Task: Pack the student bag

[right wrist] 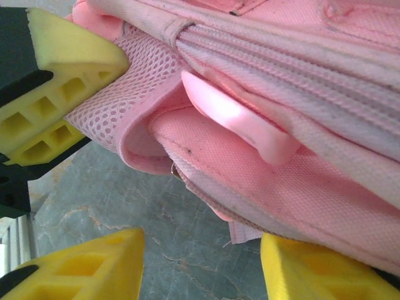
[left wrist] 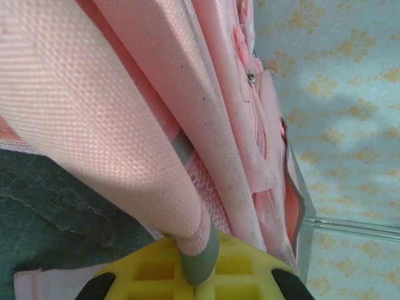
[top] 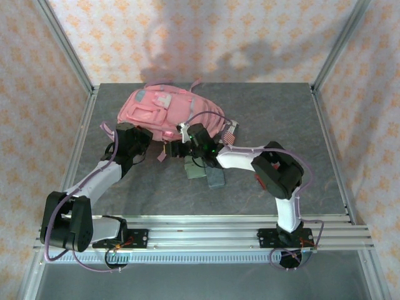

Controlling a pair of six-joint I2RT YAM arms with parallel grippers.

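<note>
Top view: student bag (top: 169, 112) lies slightly left of centre on table (top: 281, 125) | Left wrist: left gripper (left wrist: 200, 275) clamped onto bag's grey-trimmed edge | Right wrist: right gripper (right wrist: 203, 256) fingers spread apart, bag just ahead, nothing between them.

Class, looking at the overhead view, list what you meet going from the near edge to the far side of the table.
Metal rail → grey block → green block → pink backpack.
</note>
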